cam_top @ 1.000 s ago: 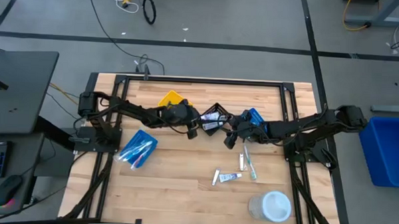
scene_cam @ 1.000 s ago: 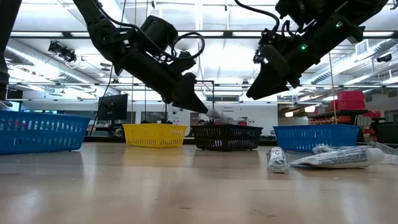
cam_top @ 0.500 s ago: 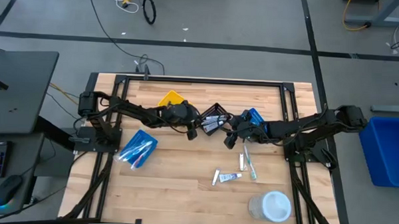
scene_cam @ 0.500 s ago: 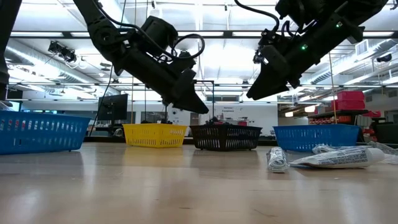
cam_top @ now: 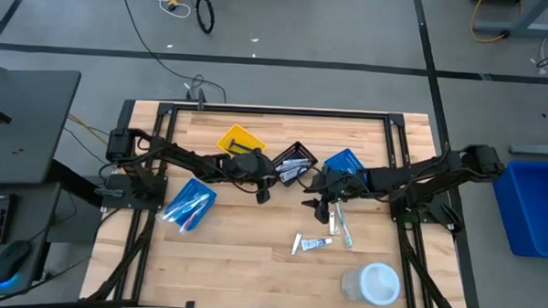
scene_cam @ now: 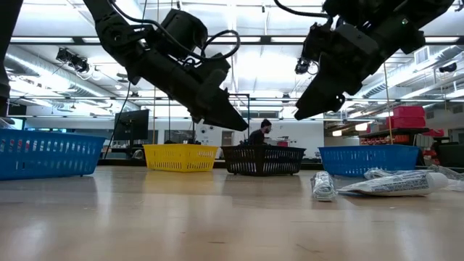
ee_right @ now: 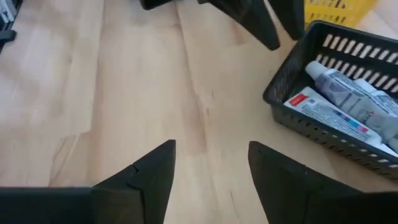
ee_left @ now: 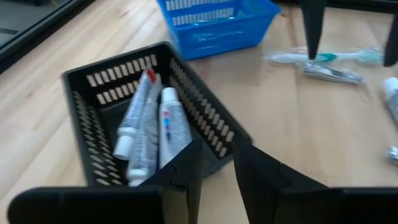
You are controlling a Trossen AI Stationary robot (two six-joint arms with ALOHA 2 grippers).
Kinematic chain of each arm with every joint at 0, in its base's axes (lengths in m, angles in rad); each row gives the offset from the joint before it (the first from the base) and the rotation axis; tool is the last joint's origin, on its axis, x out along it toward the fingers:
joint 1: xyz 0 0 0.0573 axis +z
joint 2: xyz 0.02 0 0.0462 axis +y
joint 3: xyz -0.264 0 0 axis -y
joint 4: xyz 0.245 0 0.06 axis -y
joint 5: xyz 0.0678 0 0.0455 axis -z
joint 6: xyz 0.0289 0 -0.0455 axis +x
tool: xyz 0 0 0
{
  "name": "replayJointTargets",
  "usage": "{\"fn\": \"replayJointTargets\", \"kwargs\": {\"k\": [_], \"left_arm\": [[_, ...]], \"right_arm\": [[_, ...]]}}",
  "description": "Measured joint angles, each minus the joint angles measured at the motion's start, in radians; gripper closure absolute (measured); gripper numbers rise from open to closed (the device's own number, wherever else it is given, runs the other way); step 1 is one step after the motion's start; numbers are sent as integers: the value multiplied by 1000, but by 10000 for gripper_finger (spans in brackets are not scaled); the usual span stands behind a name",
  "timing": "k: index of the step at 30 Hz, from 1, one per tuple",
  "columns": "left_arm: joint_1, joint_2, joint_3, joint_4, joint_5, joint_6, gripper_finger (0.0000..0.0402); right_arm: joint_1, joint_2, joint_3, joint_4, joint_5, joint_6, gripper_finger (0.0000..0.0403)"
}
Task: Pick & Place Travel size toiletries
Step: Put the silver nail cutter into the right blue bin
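Right gripper (cam_top: 320, 205) retreated, black bin (cam_top: 295, 163) unblocked

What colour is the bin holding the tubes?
Black. The bin with the tubes shows best in the left wrist view.

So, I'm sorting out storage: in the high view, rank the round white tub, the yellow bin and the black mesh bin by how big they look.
Largest to smallest:
1. Round white tub
2. Yellow bin, partly hidden by the left arm, so unsure
3. Black mesh bin, looks close to the yellow one
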Motion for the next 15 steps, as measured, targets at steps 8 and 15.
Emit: {"fn": "replayJointTargets", "kwargs": {"k": [8, 15], "left_arm": [[-66, 0, 0, 0, 0, 0, 310], [-86, 0, 0, 0, 0, 1, 311]], "right_arm": [[33, 0, 0, 13, 0, -9, 217], [102, 65, 0, 205, -71, -146, 229]]}}
